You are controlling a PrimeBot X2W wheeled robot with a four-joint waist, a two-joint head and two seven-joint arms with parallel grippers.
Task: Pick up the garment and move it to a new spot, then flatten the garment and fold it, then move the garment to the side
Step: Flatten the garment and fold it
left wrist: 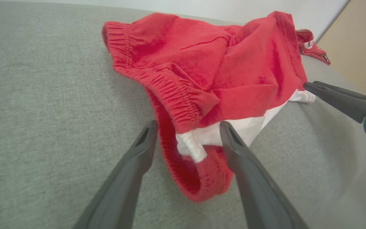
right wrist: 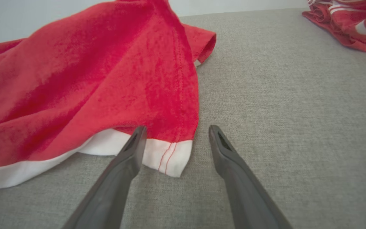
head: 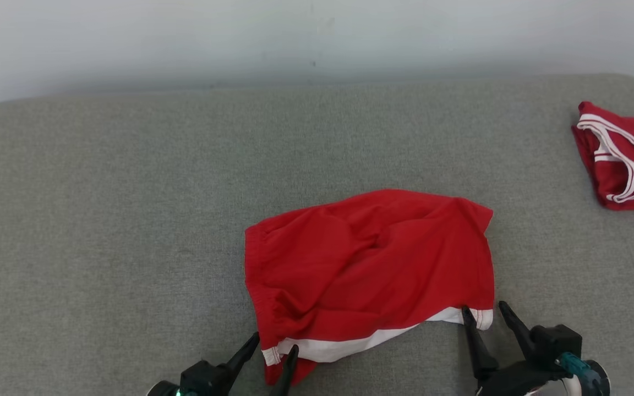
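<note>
Left gripper [head: 274, 342]: jaws spread wide and gripping nothing. Its two fingers straddle the garment's near left corner, where a gathered elastic band meets the white hem. In the left wrist view that corner lies between the fingers [left wrist: 132, 165]; contact cannot be confirmed.

Right gripper [head: 483, 307]: jaws likewise parted and empty. In the right wrist view one finger [right wrist: 129, 156] lies across the white hem at the garment's near right corner, while the other stands over bare cloth just beside the edge.

Garment [head: 369, 264]: red shorts with a white hem band, lying rumpled and partly creased near the middle of the grey fabric surface [head: 102, 220], close to the robot's edge, with the hem turned toward the grippers.

Second red garment [head: 622, 157]: trimmed with white stripes, bunched at the far right of the surface, well apart from the shorts.

Pale wall [head: 295, 38]: behind the surface's far edge.
</note>
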